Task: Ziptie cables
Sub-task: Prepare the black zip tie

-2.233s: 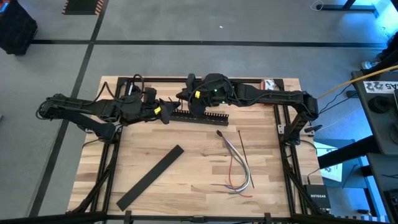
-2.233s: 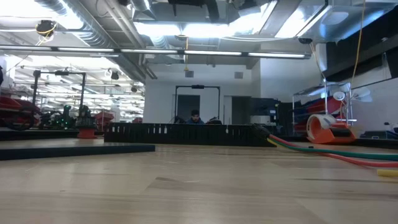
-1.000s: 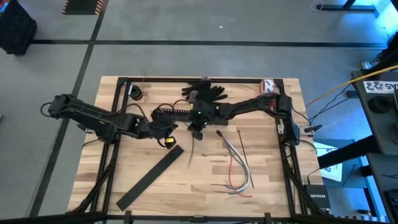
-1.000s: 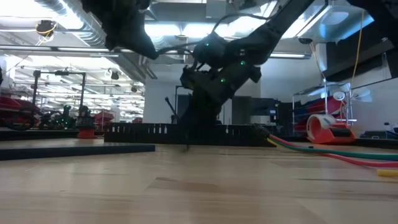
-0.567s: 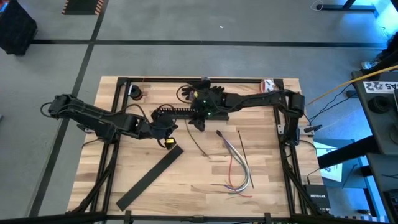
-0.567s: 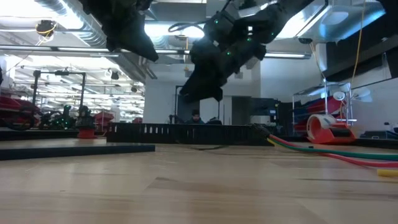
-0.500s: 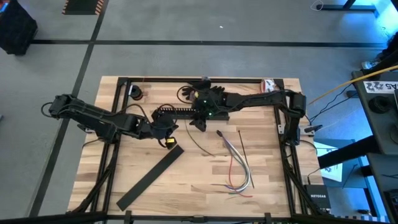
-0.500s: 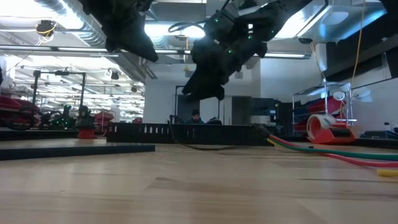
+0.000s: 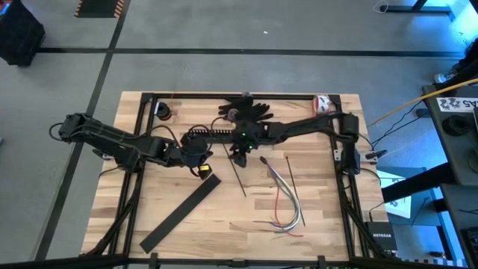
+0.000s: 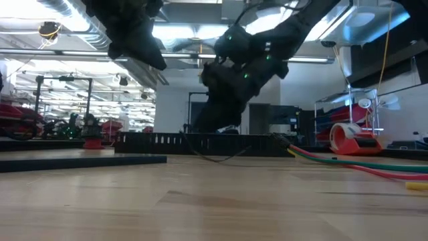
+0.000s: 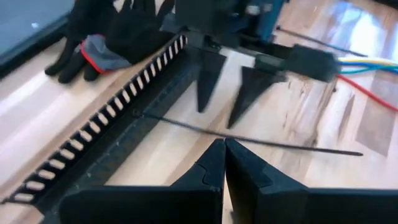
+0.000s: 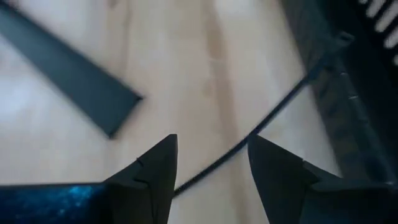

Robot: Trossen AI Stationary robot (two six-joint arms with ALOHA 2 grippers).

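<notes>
Pale butcher-block planks make up the table [image 9: 187, 239], set on a grey floor, with workshop racks showing behind it in the low view.

At the upper middle of the high view the comb-slotted bar [image 9: 216, 133] lies crosswise, a black glove [image 9: 246, 109] above it, and a flat black strip [image 9: 179, 214] slants toward the lower left.

The ziptie [image 9: 239, 177] slopes down to the table from the bar. Its long axis runs from upper left to lower right, one end up against the bar under the right tool and the other pointing down toward the cables [image 9: 286, 198], which spread at centre right and stay apart from it. A second thin dark strip [image 9: 293, 184] lies beside those cables.

The right tool [image 9: 239, 155] hangs over the ziptie's upper end with its fingers [image 12: 155, 167] spread, straddling the strip without pinching it. The left tool [image 9: 200, 169] sits just to the left, its fingers pressed together on nothing.

Judging by its look, the ziptie is featherlight, springy and slick, and it may skid or flick away. A pinch across its width near one end, ideally where it lifts slightly against the bar, seems the surest hold.
</notes>
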